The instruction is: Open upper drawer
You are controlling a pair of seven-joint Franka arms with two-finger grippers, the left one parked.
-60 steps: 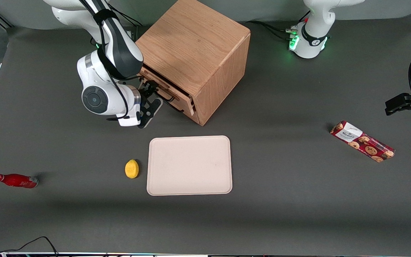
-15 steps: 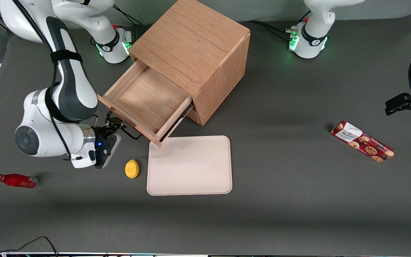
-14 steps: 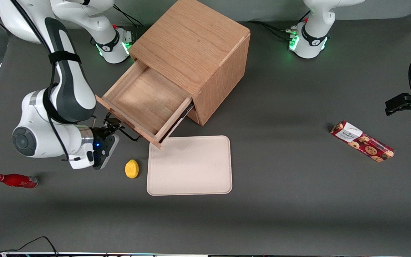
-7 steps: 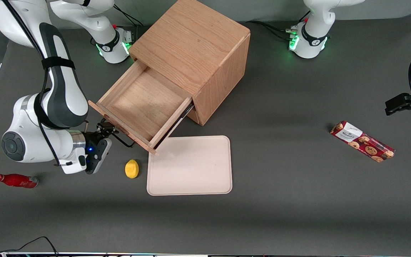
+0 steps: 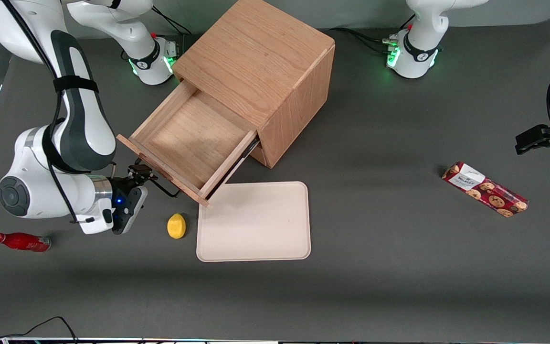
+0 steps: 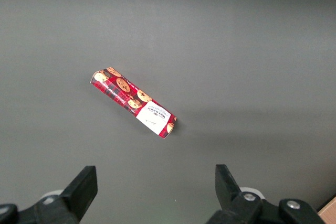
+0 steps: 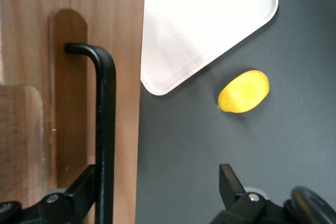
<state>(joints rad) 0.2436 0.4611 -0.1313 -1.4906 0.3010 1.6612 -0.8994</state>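
The oak cabinet [image 5: 265, 52] stands at the back of the table. Its upper drawer [image 5: 194, 134] is pulled far out and shows an empty light-wood tray. The thin black bar handle [image 5: 164, 187] sits on the drawer's flat front panel [image 7: 68, 51]. My right gripper [image 5: 142, 171] is in front of that panel at the handle. In the right wrist view the gripper [image 7: 155, 182] is open, jaws wide apart. The handle [image 7: 105, 129] runs just inside one fingertip [image 7: 84, 184]; the other fingertip [image 7: 228, 179] is over bare table. The lower drawer is hidden under the upper one.
A yellow lemon [image 5: 176, 225] lies beside a pale tray [image 5: 254, 221], both nearer the front camera than the drawer. A red bottle [image 5: 19, 241] lies toward the working arm's end. A red cookie packet [image 5: 485, 189] lies toward the parked arm's end.
Over the last second the drawer slid further out of the cabinet, and my gripper and arm drew back with its front panel. Four seconds ago the drawer was nearly closed.
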